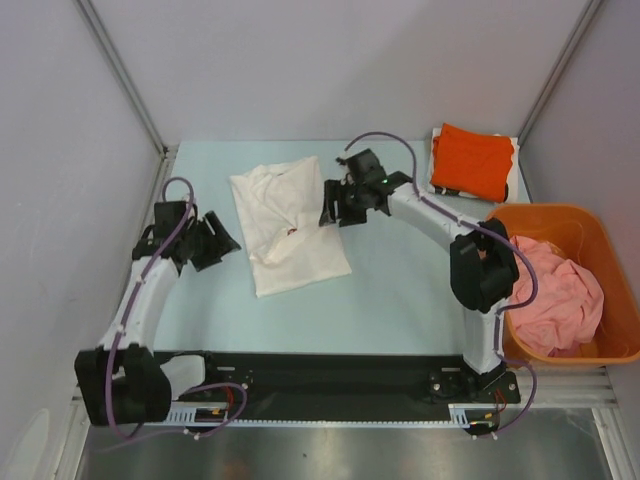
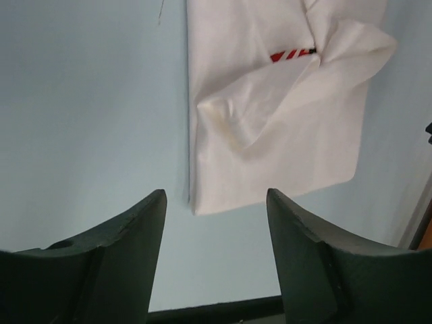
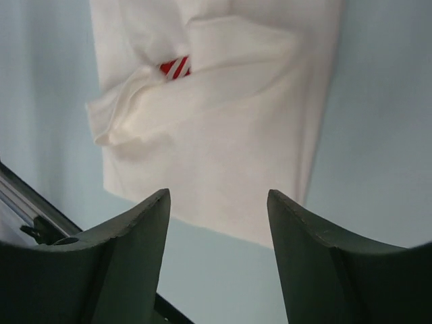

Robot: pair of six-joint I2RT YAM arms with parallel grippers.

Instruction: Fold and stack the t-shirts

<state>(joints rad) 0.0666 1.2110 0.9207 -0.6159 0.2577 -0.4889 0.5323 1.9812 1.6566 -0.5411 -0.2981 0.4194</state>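
Observation:
A white t-shirt [image 1: 288,228] lies partly folded in the middle of the table, a bit of its red print showing; it also shows in the left wrist view [image 2: 277,108] and the right wrist view [image 3: 223,115]. A folded orange t-shirt [image 1: 471,160] lies at the back right. A pink t-shirt [image 1: 558,295] is bunched in the orange basket [image 1: 620,290]. My left gripper [image 1: 218,243] is open and empty, just left of the white shirt. My right gripper [image 1: 333,207] is open and empty at the shirt's right edge.
The basket stands at the table's right edge beside the right arm. Walls close in the back and both sides. A black rail [image 1: 330,375] runs along the near edge.

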